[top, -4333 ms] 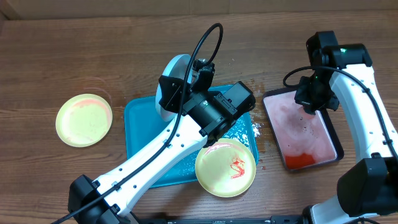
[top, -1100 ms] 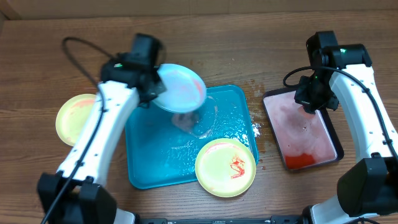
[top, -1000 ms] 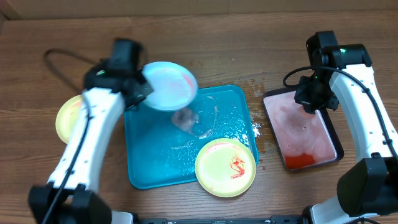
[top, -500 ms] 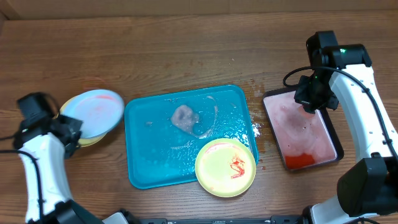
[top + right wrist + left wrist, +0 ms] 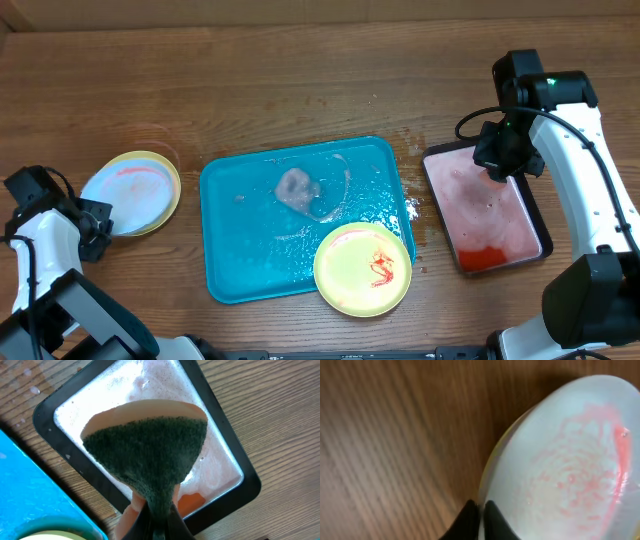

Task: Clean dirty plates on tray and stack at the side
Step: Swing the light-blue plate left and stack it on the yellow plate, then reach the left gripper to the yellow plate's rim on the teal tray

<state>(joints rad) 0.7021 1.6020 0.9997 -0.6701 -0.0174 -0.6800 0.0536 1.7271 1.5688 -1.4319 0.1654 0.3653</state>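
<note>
Stacking step, I'd say: the left gripper [image 5: 480, 513] pinches the rim of the round light-blue plastic plate [image 5: 125, 192], laid on a pale yellow plate [image 5: 174, 190] beside the turquoise rectangular tray [image 5: 240, 250]; next it should let go, while the right gripper [image 5: 156, 527] grips a green sponge [image 5: 150, 455]

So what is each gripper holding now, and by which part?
Left gripper: the light blue plate, by its rim. Right gripper: the sponge, pinched at one end.

Wood-grain table [image 5: 300, 80] carries turquoise tray [image 5: 240, 262], black tray [image 5: 480, 215], yellow plate [image 5: 175, 188].
</note>
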